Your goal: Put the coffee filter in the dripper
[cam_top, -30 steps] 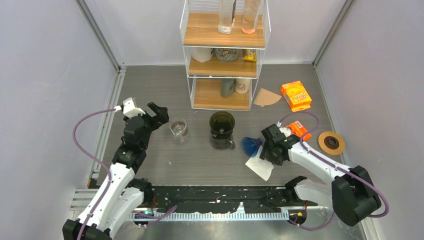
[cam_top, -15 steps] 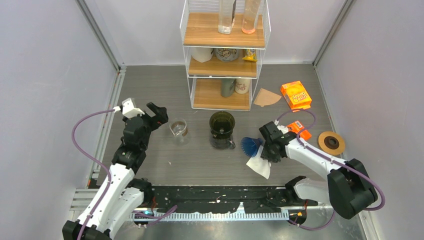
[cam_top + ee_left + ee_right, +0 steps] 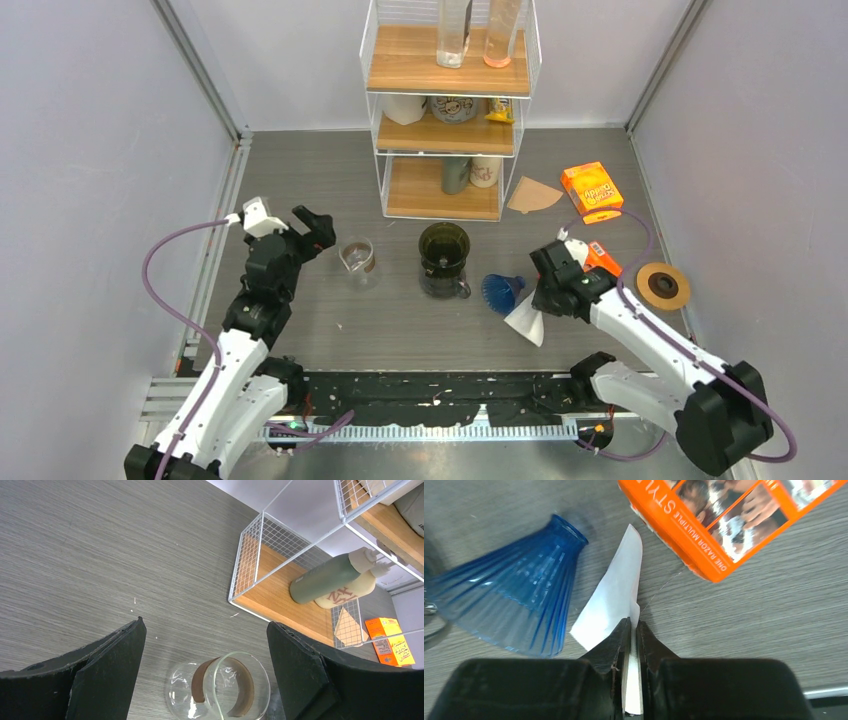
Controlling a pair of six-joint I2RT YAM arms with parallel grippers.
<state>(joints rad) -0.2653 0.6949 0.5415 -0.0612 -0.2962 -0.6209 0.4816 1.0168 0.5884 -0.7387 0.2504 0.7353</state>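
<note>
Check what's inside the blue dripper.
No filter shows inside the blue dripper, which lies on its side. The white filter is outside it, pinched in the right gripper. The dripper's mouth points away from the wrist camera, so its full interior is hidden.

Pale walls (image 3: 90,150) enclose grey woodgrain table (image 3: 300,180).

Top view: even, diffuse overhead light. Shadows are soft and short, no glare, sharp throughout. The rails at the left and right edges lean outward from wide-angle distortion.

Left wrist: table grain is crisp. The glass beaker (image 3: 220,687) rim shows small specular glints. The left gripper fingers (image 3: 107,670) in the bottom corners are near-black with little detail.

Right wrist: the coffee filter (image 3: 616,597) is almost clipped white. Hazy highlight at the dripper (image 3: 509,605) neck. The orange box (image 3: 724,525) print at upper right is soft. The right gripper fingers (image 3: 611,650) at the bottom are slightly defocused.
</note>
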